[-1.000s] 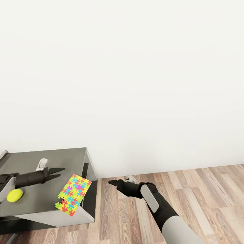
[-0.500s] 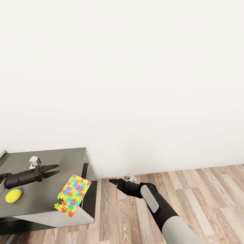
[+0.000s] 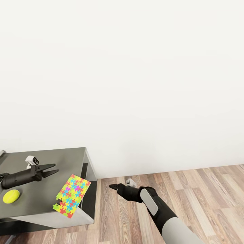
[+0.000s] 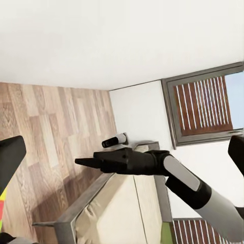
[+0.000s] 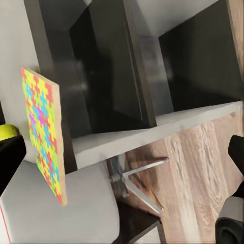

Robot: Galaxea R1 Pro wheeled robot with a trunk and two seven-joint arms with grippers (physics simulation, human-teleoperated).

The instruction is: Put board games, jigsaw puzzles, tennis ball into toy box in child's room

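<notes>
**A:** What is the biggest thing here?

**B:** The table [image 3: 44, 159], with its dark grey top. It sits low on the left of the head view, next to a white wall and a wood floor.

**A:** And which toys are on it?

**B:** One jigsaw puzzle [image 3: 72, 196] lies flat by the near corner of the table. Its long side runs from the back of the table to the front edge, a bit slanted, and its near end seems to poke over the edge (the right wrist view makes that hard to be sure of). The tennis ball [image 3: 11, 196] sits far over at the left, well apart from the puzzle.

**A:** Which arm is closer?

**B:** The left gripper [image 3: 50, 169]. It hangs over the table, between the ball and the puzzle. Its two fingers are spread apart and hold nothing. They point toward the puzzle, which lies just in front of it and nearer to the robot. The ball is back beside its arm.

**A:** And the other one?

**B:** The right gripper [image 3: 113, 186] is out over the floor, off the table. Its fingers are apart. I think the left arm should do the picking
</notes>
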